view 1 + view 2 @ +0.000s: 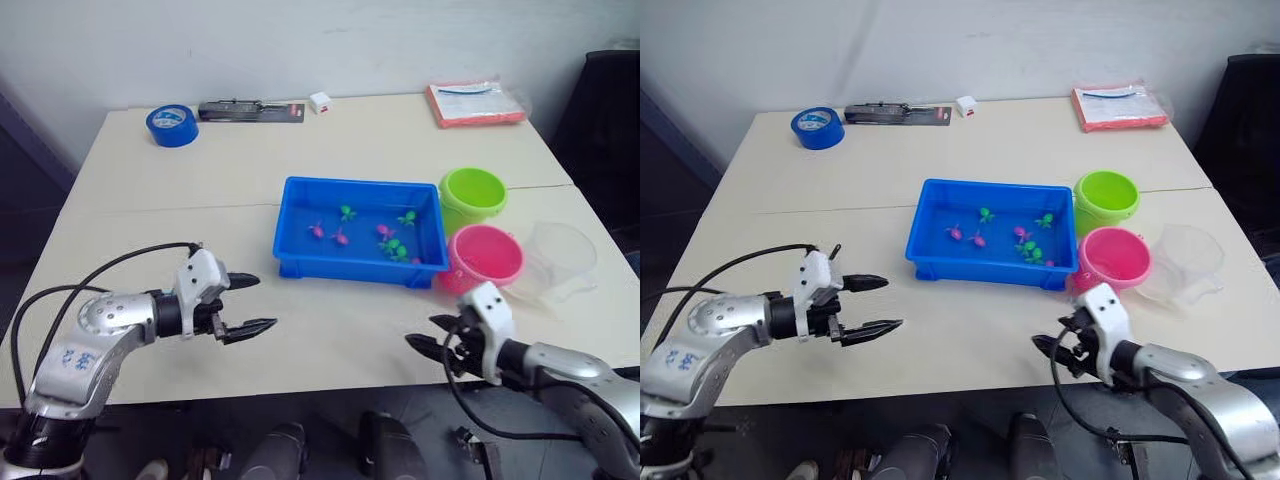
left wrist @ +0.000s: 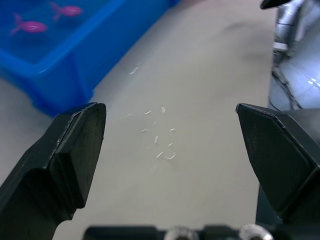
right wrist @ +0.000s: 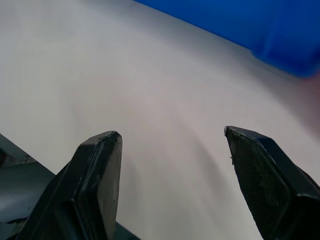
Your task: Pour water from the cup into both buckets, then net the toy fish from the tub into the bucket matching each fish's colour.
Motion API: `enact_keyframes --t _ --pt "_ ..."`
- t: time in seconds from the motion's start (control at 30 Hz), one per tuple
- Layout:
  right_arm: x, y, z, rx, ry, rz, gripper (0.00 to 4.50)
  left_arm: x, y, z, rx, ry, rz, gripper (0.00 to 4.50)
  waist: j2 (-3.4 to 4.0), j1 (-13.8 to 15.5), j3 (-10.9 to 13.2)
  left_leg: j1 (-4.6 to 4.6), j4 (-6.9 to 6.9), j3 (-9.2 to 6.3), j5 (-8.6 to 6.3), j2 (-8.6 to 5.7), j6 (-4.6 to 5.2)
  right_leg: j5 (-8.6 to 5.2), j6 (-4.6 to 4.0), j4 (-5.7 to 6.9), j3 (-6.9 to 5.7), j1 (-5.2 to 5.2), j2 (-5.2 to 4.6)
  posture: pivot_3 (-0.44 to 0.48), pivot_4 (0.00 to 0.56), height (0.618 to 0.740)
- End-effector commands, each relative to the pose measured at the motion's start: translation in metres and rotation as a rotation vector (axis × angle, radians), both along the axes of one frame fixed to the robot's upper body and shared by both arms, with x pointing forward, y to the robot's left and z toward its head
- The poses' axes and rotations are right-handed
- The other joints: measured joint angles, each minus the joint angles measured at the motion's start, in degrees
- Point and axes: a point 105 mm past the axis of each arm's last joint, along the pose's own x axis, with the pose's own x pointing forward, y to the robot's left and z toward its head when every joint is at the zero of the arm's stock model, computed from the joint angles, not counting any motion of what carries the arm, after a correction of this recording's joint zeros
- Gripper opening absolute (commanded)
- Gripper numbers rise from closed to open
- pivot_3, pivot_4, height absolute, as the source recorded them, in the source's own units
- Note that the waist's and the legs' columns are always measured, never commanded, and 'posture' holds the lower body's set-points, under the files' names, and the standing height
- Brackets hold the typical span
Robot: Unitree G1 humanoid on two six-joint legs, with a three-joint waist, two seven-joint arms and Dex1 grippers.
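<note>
One pale beige table [image 1: 200, 200] against a plain white wall [image 1: 300, 40].

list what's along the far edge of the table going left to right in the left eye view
Blue tape roll → black flat package → small white cube → orange-edged packet.

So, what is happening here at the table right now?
Nothing is being handled yet. The left tool and the right tool both hover open and empty over the near part of the table. The toy fish sit in the blue tub. The green bucket, pink bucket and clear cup stand beside it, untouched.
</note>
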Motion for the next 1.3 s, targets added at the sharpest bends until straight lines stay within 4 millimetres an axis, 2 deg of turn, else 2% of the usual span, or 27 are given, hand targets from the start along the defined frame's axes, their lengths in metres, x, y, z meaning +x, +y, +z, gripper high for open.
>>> enact_keyframes --t 0.03,0.1,0.23,0.43,0.6,0.67,0.77,0.93,1.3 --pt "-0.014 -0.049 0.007 -0.116 -0.021 -0.272 4.5 0.017 -0.021 0.014 -0.008 -0.048 -0.136 4.48 -0.04 0.8 0.0 -0.03 0.1 -0.09 0.01 -0.01 -0.01 0.0 0.0 0.03 -0.04 0.01 0.0 0.0 0.15 0.74" --pt "-0.021 -0.061 0.004 -0.149 -0.016 -0.349 4.5 0.024 -0.027 0.013 -0.002 -0.044 -0.167 4.48 -0.05 0.8 0.0 -0.01 0.12 0.01 0.01 -0.04 0.0 0.06 0.07 0.04 -0.03 0.02 0.02 0.0 0.15 0.74" --pt "-0.017 -0.096 0.012 -0.157 -0.104 -0.65 4.5 0.039 -0.047 0.018 -0.016 -0.064 -0.234 4.48 -0.08 -0.8 0.0 0.07 0.08 0.26 -0.01 -0.02 0.05 0.12 0.16 0.05 0.15 0.01 0.05 0.0 0.15 0.74" --pt "-0.002 -0.116 0.025 -0.056 -0.19 -0.89 4.5 0.047 -0.064 0.028 -0.034 -0.067 -0.287 4.48 -0.07 -1.9 -0.1 0.12 0.08 0.28 0.02 -0.01 0.06 0.15 0.2 0.12 0.22 -0.01 0.05 0.0 0.15 0.74" --pt "0.01 -0.128 0.029 -0.007 -0.213 -1.005 4.5 0.045 -0.068 0.035 -0.043 -0.053 -0.274 4.48 -0.05 -2.0 -0.1 0.08 0.07 0.29 0.03 -0.02 0.08 0.15 0.2 0.32 0.28 -0.06 0.05 0.0 0.15 0.74" --pt "0.015 -0.131 0.03 0.013 -0.22 -1.026 4.5 0.044 -0.068 0.036 -0.048 -0.043 -0.261 4.48 -0.05 -2.0 -0.1 0.06 0.11 0.29 0.03 -0.02 0.09 0.15 0.21 0.35 0.3 -0.07 0.05 0.0 0.15 0.74" --pt "0.024 -0.132 0.029 0.044 -0.222 -1.044 4.5 0.042 -0.064 0.022 -0.038 -0.032 -0.237 4.48 0.02 -2.0 -0.1 0.05 0.11 0.3 0.03 -0.03 0.1 0.16 0.21 0.36 0.43 -0.09 0.04 0.0 0.15 0.74" --pt "0.036 -0.136 0.028 0.073 -0.232 -1.063 4.5 0.045 -0.052 0.015 -0.027 -0.032 -0.187 4.48 0.03 -2.1 -0.1 0.03 0.11 0.31 0.04 -0.03 0.1 0.16 0.21 0.39 0.6 -0.13 0.06 0.0 0.15 0.74" --pt "0.054 -0.149 0.033 0.1 -0.279 -1.11 4.5 0.045 -0.038 0.014 -0.024 -0.043 -0.149 4.48 0.04 -2.1 -0.1 0.03 0.13 0.38 0.04 -0.04 0.11 0.18 0.24 0.4 0.67 -0.15 0.05 0.0 0.15 0.74"
